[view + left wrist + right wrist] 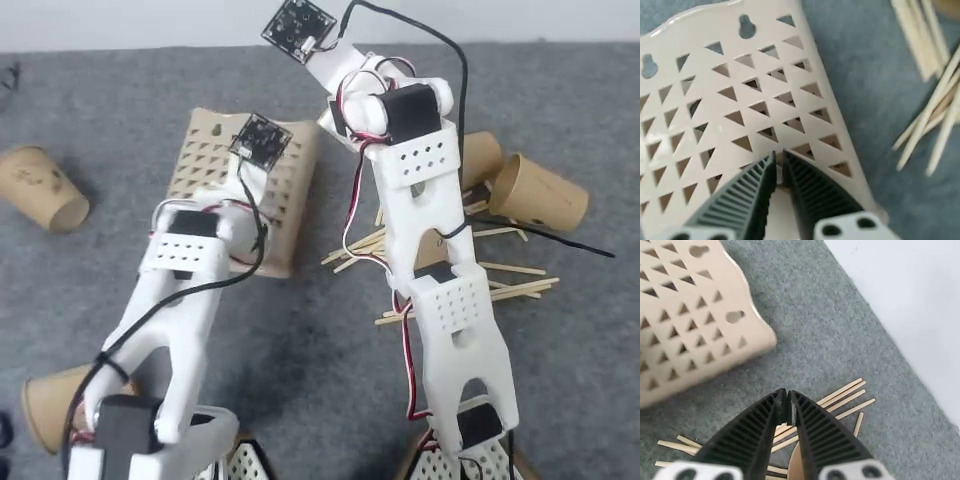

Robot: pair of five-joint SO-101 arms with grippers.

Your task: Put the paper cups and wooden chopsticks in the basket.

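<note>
Here's the left tool (779,161), jaws pressed almost together against the basket (205,160); whether it nips the plastic, I can't tell. The basket lies perforated side up at 11 o'clock on the tabletop (320,375) and likely needs righting first. The right tool (788,394), pressed together, hangs over the wooden chopsticks (515,290) at 3 o'clock. The paper cups (540,195) lie at 2, 9 and 7. Best bet: spread wide, straddle one stick crosswise, pinch mid-length.

A perforated basket (295,195) lies on the grey surface (310,350) under the left arm (175,300). The right arm (430,220) reaches over scattered chopsticks (510,290), with the right cup (535,195) and the middle cup (480,155) on their sides beside it. The far-left cup (42,188) lies well apart, and the near cup (55,405) is by the left arm's base.
</note>
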